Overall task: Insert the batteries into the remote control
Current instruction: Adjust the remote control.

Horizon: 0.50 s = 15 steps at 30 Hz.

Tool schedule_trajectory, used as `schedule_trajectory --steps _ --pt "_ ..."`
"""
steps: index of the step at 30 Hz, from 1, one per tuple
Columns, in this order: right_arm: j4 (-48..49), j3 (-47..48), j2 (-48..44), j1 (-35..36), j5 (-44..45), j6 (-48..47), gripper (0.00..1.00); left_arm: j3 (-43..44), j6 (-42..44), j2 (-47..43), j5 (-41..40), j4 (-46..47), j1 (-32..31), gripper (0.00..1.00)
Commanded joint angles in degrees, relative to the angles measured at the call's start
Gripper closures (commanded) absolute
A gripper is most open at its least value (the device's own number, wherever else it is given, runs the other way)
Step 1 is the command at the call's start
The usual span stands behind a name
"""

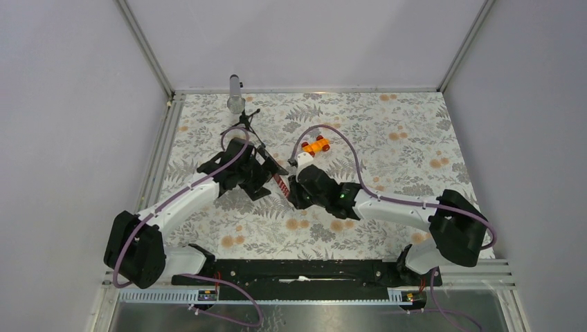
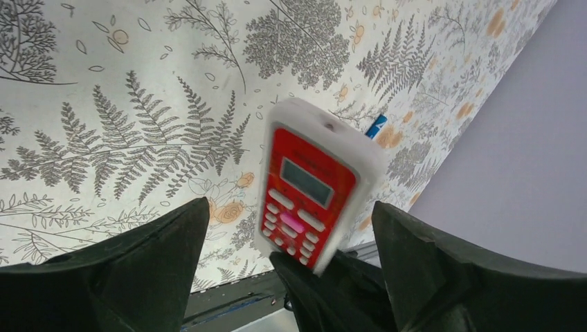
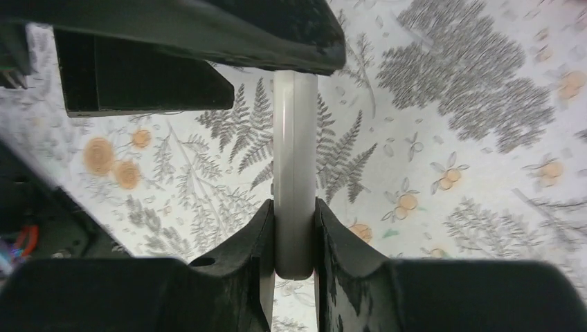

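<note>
Your right pincer [image 3: 293, 207] grips the remote [image 2: 311, 187] by its edges; your left pincer [image 2: 291, 206] gapes empty. Behind it at 1 o'clock pokes the blue battery [image 2: 376, 126]: press it squarely.

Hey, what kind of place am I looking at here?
Probably a robotics lab test cell: a left arm and right arm mounted on a black rail, plain walls on metal posts, and a fern-print table cover.

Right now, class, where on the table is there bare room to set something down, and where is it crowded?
Bare: cloth between car and right wall; near strip along rail. Crowded: centre, left gripper, right gripper and remote together.
</note>
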Motion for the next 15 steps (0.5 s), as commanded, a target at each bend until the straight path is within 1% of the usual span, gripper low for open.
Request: schedule_trajectory --steps 1,4,7,11,14,15 --pt "-0.58 5.41 -0.07 3.92 16.99 -11.22 0.89 2.47 -1.68 0.99 0.09 -1.51 0.60 0.09" --pt "-0.19 7.07 0.73 6.17 19.19 -15.89 0.88 3.44 -1.49 2.49 0.01 -2.25 0.65 0.15" --pt "0.87 7.35 0.72 8.58 20.01 -20.46 0.88 3.83 -1.83 2.86 -0.19 -2.50 1.56 0.26" --pt "-0.86 8.23 2.48 10.02 23.80 -23.37 0.87 3.95 -1.95 2.61 -0.08 -2.48 2.01 0.51" --pt "-0.69 8.57 3.39 10.51 24.53 -24.97 0.87 3.32 -2.03 2.75 0.55 -2.35 2.01 0.70" --pt "-0.70 8.91 3.79 10.54 24.60 -25.13 0.87 3.06 -2.03 2.85 0.67 -2.29 2.01 0.75"
